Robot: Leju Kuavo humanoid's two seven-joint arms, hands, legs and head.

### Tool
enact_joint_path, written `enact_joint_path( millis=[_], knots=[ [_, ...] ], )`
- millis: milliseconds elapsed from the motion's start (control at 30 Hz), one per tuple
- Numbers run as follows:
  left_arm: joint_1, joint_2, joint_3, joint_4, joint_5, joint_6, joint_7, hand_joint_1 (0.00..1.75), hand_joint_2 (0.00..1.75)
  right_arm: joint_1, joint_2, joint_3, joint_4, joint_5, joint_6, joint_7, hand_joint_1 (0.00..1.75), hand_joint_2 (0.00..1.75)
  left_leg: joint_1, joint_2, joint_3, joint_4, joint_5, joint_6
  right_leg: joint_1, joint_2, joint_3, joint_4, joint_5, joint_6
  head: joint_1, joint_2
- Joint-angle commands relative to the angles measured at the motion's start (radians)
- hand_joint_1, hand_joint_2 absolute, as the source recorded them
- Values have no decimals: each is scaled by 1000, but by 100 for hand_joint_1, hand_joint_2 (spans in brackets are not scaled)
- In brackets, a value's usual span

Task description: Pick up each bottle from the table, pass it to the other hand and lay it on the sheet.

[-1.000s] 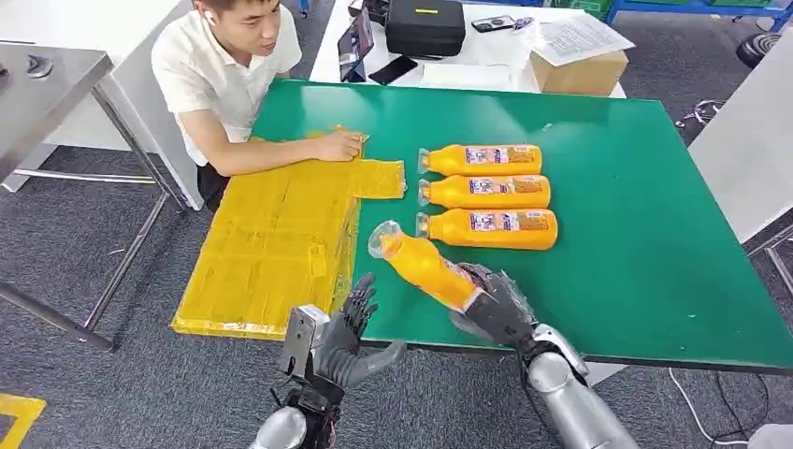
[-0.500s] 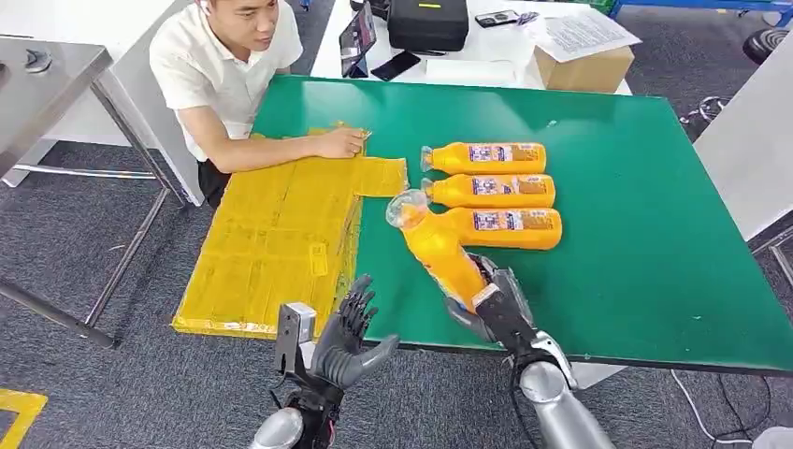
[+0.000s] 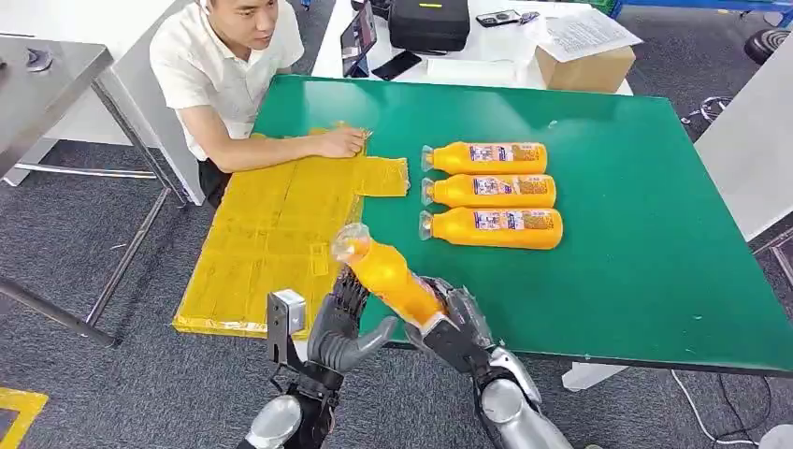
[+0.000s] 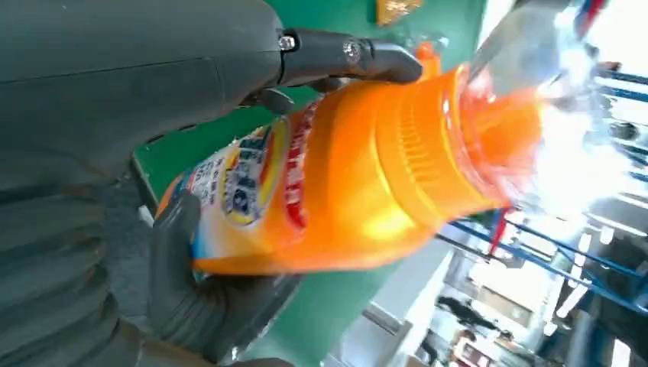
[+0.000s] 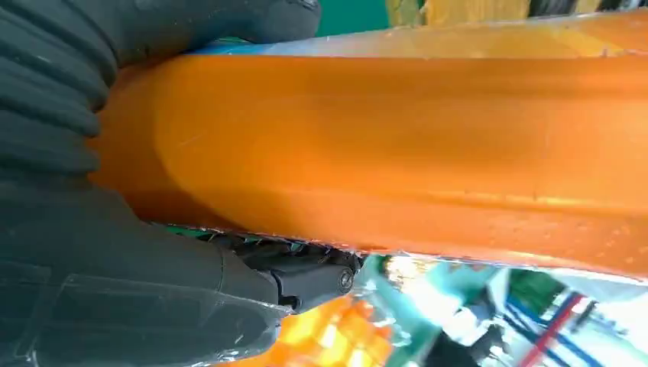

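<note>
Green worktop (image 3: pixel 645 281) in a grey-carpeted room, with a white table (image 3: pixel 486 70) beyond its far edge carrying a black case (image 3: pixel 428 23) and a cardboard box (image 3: pixel 584 67). A yellow sheet (image 3: pixel 271 243) overhangs the worktop's left edge; a seated person (image 3: pixel 229 79) rests a hand on its far part. Three orange bottles (image 3: pixel 491 192) lie side by side mid-worktop. Right hand (image 3: pixel 449 327) grips the base of a fourth, held bottle (image 3: pixel 388 276), tilted above the near edge, cap toward the sheet. Left hand (image 3: pixel 341 327), fingers spread, touches the bottle's side; it does not grip. The held bottle's base is hidden by the right hand; its cap is blurred in the left wrist view.
</note>
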Motion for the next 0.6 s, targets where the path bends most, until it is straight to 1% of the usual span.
enact_joint_path(
  millis=[33, 200, 300, 367, 467, 567, 600],
  knots=[
    [-110, -2, -26, 180, 14, 7, -10, 0, 175, -39, -9, 190, -37, 42, -63, -3, 175, 175, 1, 2, 4, 0, -1, -3, 1, 2, 3, 0, -1, -3, 0, 0],
    [-110, -2, -26, 180, 14, 7, -10, 0, 175, -39, -9, 190, -37, 42, -63, -3, 175, 175, 0, -1, 1, -1, 0, -1, 0, -1, 1, 0, -1, -1, 0, 0],
    [-110, -2, -26, 180, 14, 7, -10, 0, 175, -40, -11, 190, -37, 42, -63, -3, 175, 175, 0, 1, 3, 0, -1, -2, 0, 1, 2, 0, -1, -2, 0, 0],
    [-112, -1, -30, 184, 14, 6, -8, 0, 175, -40, -13, 192, -41, 40, -66, -6, 175, 175, 0, 0, 1, -1, 0, -1, 0, 0, 1, 0, -1, -1, 0, 0],
    [-129, -6, -45, 219, 12, 0, 0, 0, 175, -33, -24, 216, -96, 35, -80, -17, 175, 175, 0, 0, 3, -1, -1, -2, 0, 0, 2, -1, -1, -2, 0, 0],
    [-149, -14, -52, 256, 19, -8, 6, 0, 175, -33, -27, 236, -143, 30, -78, -16, 175, 175, 0, 0, 0, 0, 0, -1, 0, 0, 0, 0, 0, -1, 0, 0],
    [-155, -19, -48, 269, 31, -12, 11, 0, 175, -37, -26, 245, -152, 28, -75, -15, 175, 175, 1, -1, 3, 0, -1, -2, 1, 0, 2, 0, -1, -2, 0, 0]
  ],
)
